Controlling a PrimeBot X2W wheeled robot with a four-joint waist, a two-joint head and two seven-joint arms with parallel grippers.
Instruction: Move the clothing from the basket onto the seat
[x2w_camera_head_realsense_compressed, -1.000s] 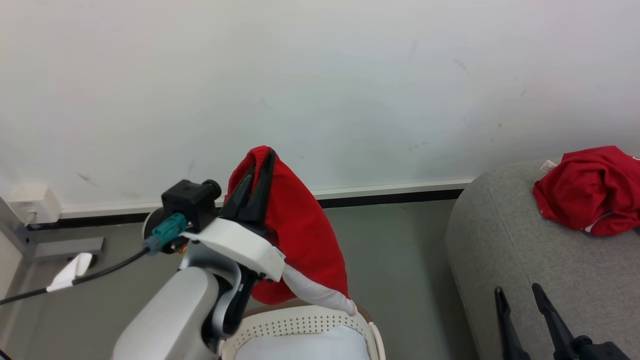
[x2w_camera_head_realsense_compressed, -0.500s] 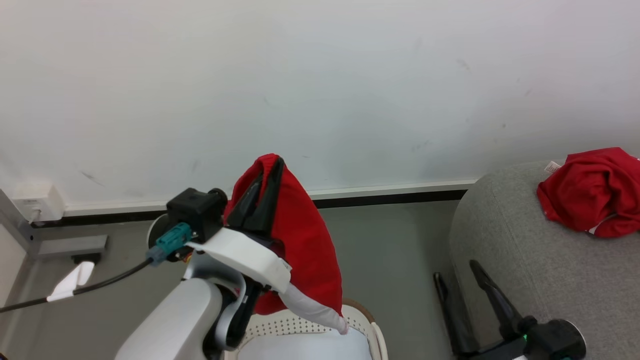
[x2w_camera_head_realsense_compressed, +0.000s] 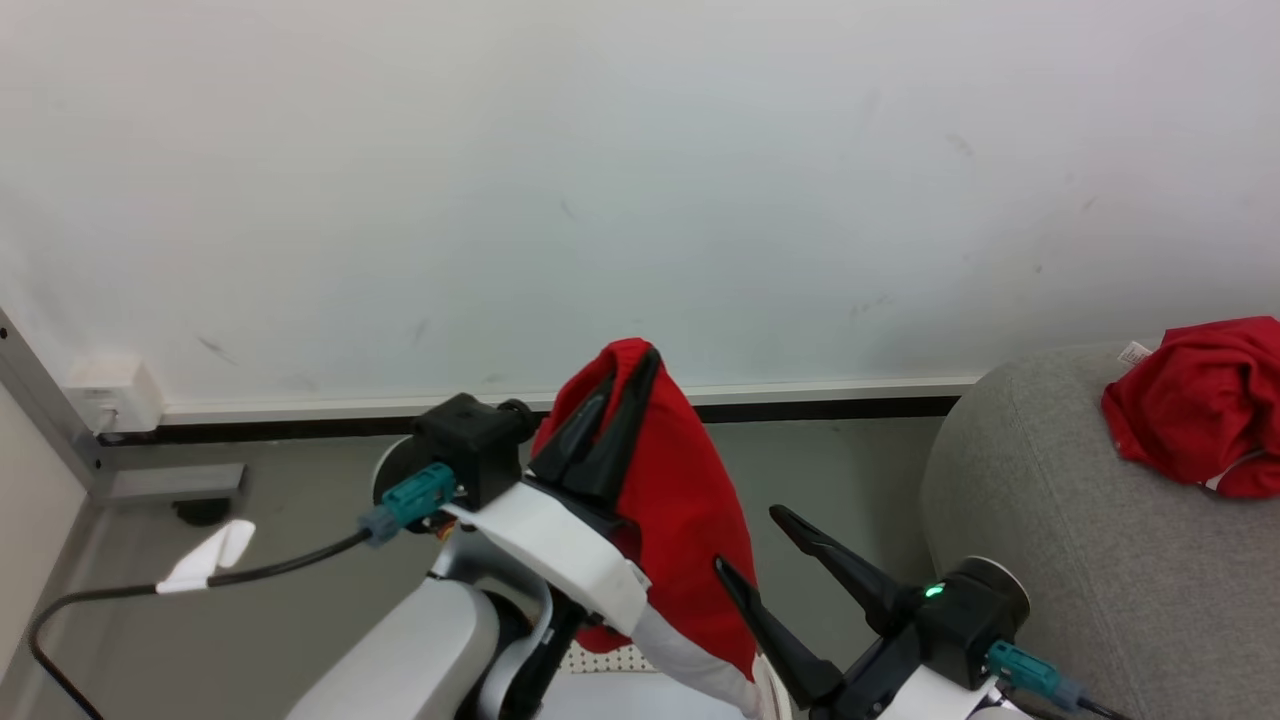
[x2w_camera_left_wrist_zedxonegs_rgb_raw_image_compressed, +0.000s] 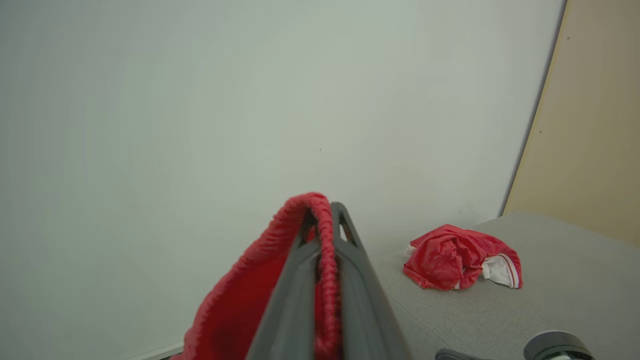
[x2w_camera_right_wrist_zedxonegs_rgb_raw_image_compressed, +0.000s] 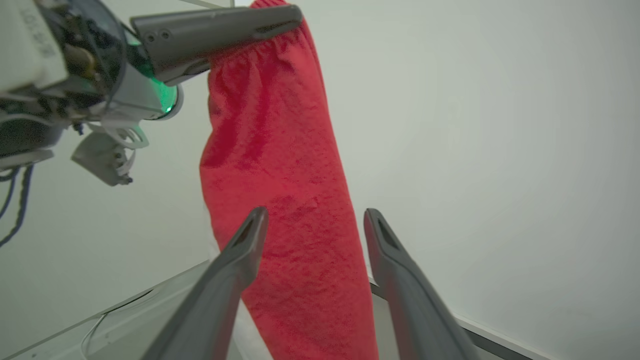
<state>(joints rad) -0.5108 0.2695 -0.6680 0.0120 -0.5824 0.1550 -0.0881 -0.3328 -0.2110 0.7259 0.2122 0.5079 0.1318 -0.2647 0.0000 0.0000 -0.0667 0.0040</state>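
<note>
Item one, open room: in the head view a pale wall fills 12 o'clock, closed below by a white and dark skirting line. Grey floor lies bare between my held cloth and the seat. The seat's rounded grey edge curves down at 3 to 4 o'clock. Item two, left edge: a metal post and a small wall box stand at 9 o'clock, and a dark cable with a white tag hangs from my left wrist's camera in front of the floor below them. Item three, the basket: a sliver of perforated cream wall at 6 o'clock, directly under the hanging cloth. Item four, my left gripper: its fingers are clenched on the folded top edge of a red garment, which hangs straight down from the tips, white trim at its lower end, above the basket. Item five, my right gripper: its fingers are spread wide and hold nothing, raised at 5 o'clock just beside the garment's right edge. In the right wrist view the cloth shows in the gap between the two fingers; I cannot tell whether they touch it. Item six, a second red garment: it lies crumpled on the seat top at 3 o'clock, well apart from both grippers.
</note>
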